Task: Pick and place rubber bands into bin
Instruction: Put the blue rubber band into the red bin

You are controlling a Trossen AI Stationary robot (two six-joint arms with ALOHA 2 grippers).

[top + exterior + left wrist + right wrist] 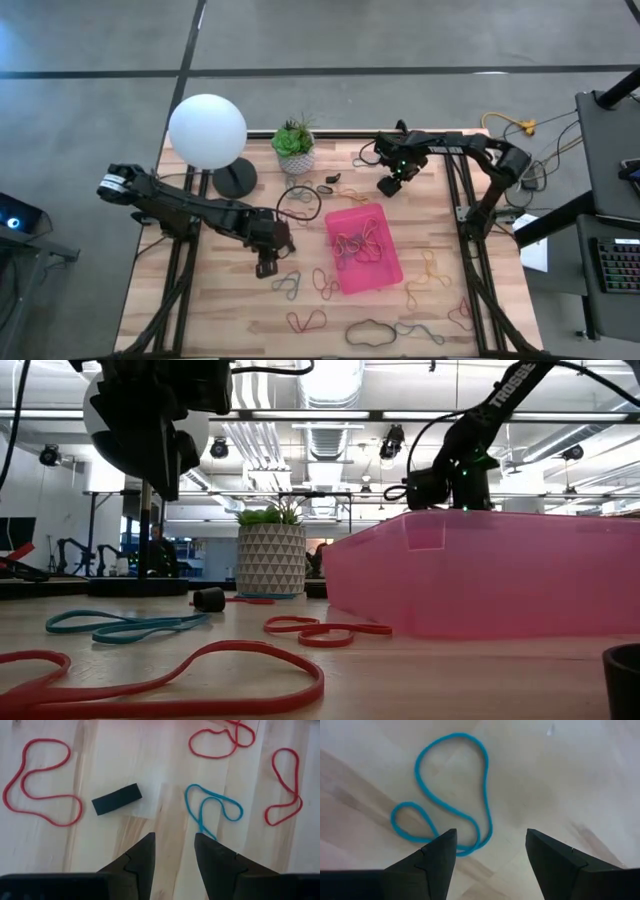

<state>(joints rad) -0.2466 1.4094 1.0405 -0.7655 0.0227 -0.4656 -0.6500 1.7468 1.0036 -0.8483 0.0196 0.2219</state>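
Your left gripper [174,846], fingers apart, hovered over blue rubber band [212,810] beside pink bin [364,246]; your right gripper [491,849], spread wide, above another blue band [451,790].

Light fell evenly from overhead, and the wooden surface [220,300] looked bright without harsh glare. The white globe lamp [207,131] at about ten o'clock on it was blown out to near featureless white. Shadows under the arms were soft and short. In the low view, ceiling strip lights [330,420] glowed, the nearest red band [180,678] was blurred, and the pink bin [480,575] glowed translucent. Both wrist views were bright, with the dark tool fingers [140,857] nearly silhouetted.
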